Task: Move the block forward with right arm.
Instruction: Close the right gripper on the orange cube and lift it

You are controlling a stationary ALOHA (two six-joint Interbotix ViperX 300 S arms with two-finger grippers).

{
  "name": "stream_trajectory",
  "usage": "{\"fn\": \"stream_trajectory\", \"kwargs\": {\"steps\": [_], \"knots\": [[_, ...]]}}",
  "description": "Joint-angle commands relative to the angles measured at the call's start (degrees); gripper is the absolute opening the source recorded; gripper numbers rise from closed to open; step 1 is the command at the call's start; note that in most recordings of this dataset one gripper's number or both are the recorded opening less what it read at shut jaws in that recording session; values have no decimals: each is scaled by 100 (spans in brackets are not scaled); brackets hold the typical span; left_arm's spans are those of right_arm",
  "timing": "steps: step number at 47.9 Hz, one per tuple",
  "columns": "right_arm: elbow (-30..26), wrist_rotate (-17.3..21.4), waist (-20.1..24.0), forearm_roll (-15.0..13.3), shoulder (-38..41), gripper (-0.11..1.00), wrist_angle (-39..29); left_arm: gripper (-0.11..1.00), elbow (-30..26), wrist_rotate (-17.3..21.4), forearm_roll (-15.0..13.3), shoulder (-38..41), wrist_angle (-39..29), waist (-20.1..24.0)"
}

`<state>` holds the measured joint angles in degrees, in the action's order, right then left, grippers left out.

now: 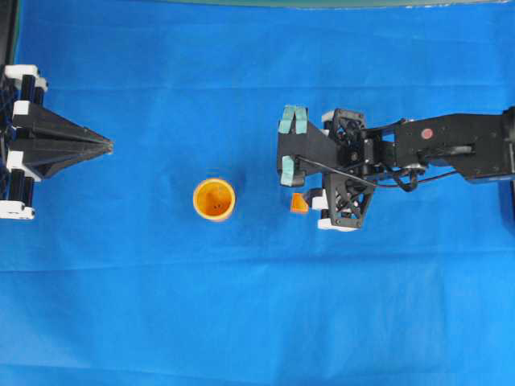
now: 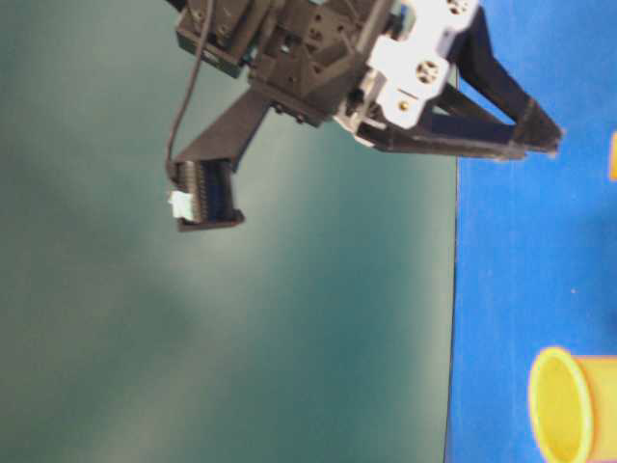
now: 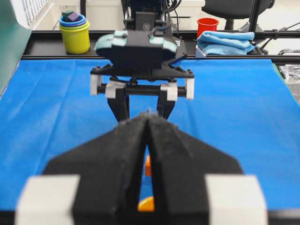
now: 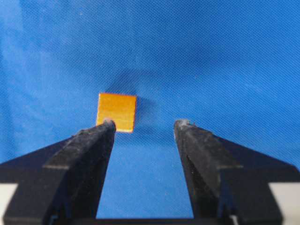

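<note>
Blue cloth (image 1: 161, 305) covers the table in the overhead view; right arm (image 1: 451, 149) reaches in from 3 o'clock, the orange block (image 1: 298, 203) sits at 8 o'clock of its wrist, just beside the white finger mount, and the orange-yellow cup (image 1: 214, 199) stands apart at 9 o'clock of the block. Left gripper (image 1: 106, 145) at the left edge, fingers pressed together. Table-level view: left gripper (image 2: 551, 145) up top with tips meeting, cup rim at 5 o'clock, dark green wall (image 2: 222, 338) behind. Left wrist view: clenched left gripper (image 3: 148, 117), right arm facing it, block sliver between the fingers. Right wrist view: right gripper (image 4: 145, 124) spread wide, nothing held; block (image 4: 117, 111) at 11 o'clock, just past the left fingertip (image 4: 107, 125).
</note>
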<state>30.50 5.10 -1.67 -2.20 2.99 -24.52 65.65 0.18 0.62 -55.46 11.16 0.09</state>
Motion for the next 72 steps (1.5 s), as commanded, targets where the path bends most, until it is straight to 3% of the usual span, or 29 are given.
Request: {"fn": "stream_trajectory", "kwargs": {"steps": [1,18,72], "knots": [[-123,18,44,0,9,61,70,0,-185,9,18,35,26,0],[-193,70,167,26,290,63,448,0,-185,9,18,26,-9,0],[-44,88,281,79,721,62,686,0,-185,26,18,9,-229,-9]]}}
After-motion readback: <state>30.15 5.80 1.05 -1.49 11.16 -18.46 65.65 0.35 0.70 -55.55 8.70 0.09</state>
